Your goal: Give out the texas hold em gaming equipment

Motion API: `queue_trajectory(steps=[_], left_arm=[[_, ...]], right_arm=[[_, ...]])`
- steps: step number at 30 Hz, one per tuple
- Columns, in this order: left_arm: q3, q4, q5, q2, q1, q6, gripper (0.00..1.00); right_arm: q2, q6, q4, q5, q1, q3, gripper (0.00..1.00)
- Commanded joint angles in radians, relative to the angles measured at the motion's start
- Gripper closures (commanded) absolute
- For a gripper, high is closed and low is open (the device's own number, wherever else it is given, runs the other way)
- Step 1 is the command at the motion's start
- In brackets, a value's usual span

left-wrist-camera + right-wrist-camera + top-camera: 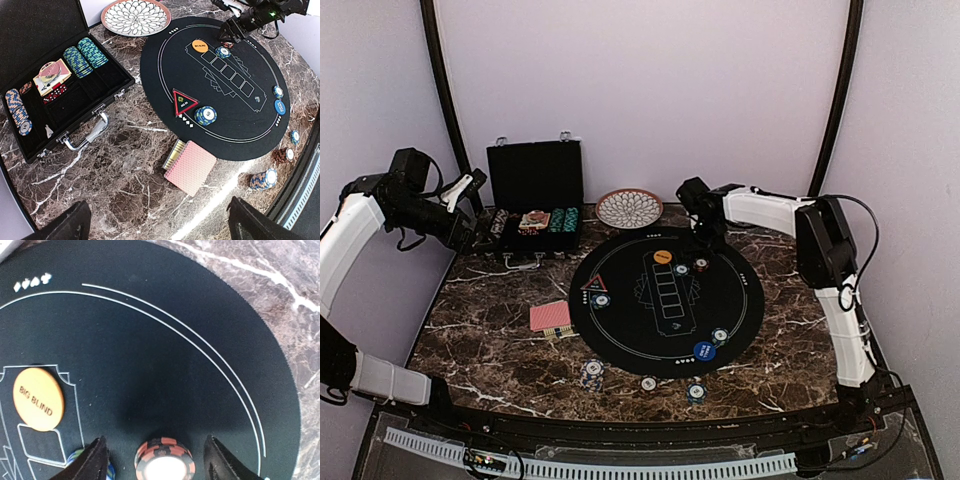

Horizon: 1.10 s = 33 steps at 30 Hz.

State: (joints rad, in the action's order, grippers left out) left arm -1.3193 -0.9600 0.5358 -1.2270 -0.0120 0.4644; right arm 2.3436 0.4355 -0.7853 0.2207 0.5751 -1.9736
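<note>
- Two button discs lie on the round black mat [735, 285]. One orange disc [38, 399], marked BIG BLIND, is at the far side, and one blue disc [706, 350] is at the near right edge.
- One red triangle marker [184, 102] is on the left part of the mat.
- Seven chip piles [591, 373] are outside the case. Four are on the mat and three are on the marble by its near edge.
- One deck of red-backed cards [190, 167] lies on the marble just left of the mat.
- The right gripper [155, 440] has its jaws apart on both sides of an orange-and-black chip stack [164, 462] and does not touch it.
- The left gripper [159, 202] hangs high over the left side with its jaws wide apart, holding nothing.
- One open black case [535, 175] with more chips and one patterned dish [629, 208] stand at the far edge.
- The table [490, 340] is dark brown marble with white veins, and the walls [640, 80] are pale.
</note>
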Motion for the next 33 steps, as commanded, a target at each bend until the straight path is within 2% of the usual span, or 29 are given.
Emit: queue_trajectory(steps=[1,8,15,23,33], left_arm=[[-0.009,-0.020,0.016,0.022,0.004,0.010,0.01],[-0.021,-0.016,0.013,0.019,0.004,0.006,0.01],[-0.029,-0.020,0.012,0.014,0.004,0.008,0.01],[-0.024,-0.016,0.018,0.010,0.004,0.007,0.01],[-0.019,-0.023,0.014,0.011,0.004,0.010,0.01]], right_arm=[[-0.161,-0.017,0.002,0.018,0.033,0.001,0.32],[-0.374,-0.010,0.011,0.074,0.186,0.167,0.24],[-0.542,0.060,0.028,0.079,0.432,0.410,0.20],[-0.536,0.146,-0.054,0.061,0.687,0.482,0.18],[-0.495,0.123,-0.059,-0.068,0.777,0.514,0.16]])
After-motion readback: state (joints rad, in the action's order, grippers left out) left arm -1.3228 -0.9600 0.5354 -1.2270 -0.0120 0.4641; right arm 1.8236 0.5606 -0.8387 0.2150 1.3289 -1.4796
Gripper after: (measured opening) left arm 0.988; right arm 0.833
